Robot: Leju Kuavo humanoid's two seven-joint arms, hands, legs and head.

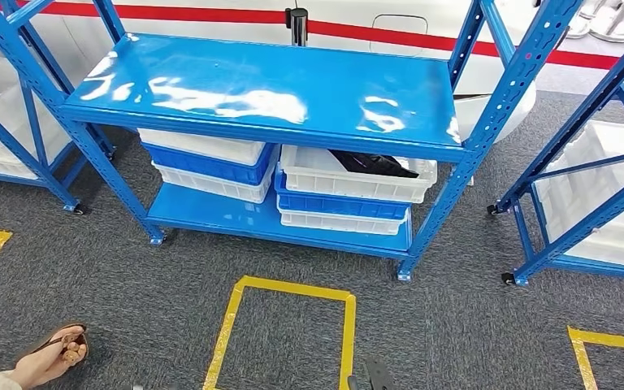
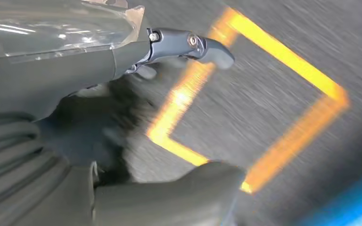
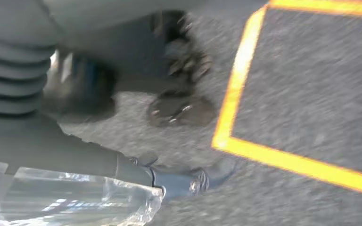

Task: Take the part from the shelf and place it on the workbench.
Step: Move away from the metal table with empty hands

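On the lower board of the blue shelf stand two stacks of white and blue crates. The top white crate of the right stack holds a dark part, lying toward the crate's back right; the left stack has its contents hidden under the upper board. Both hands hang low over the grey carpet, well apart from the part. The left hand holds nothing, fingers spread above a yellow tape square. The right hand likewise grasps nothing, its fingers loosely apart. A person's sandalled foot rests near the floor's lower left corner.
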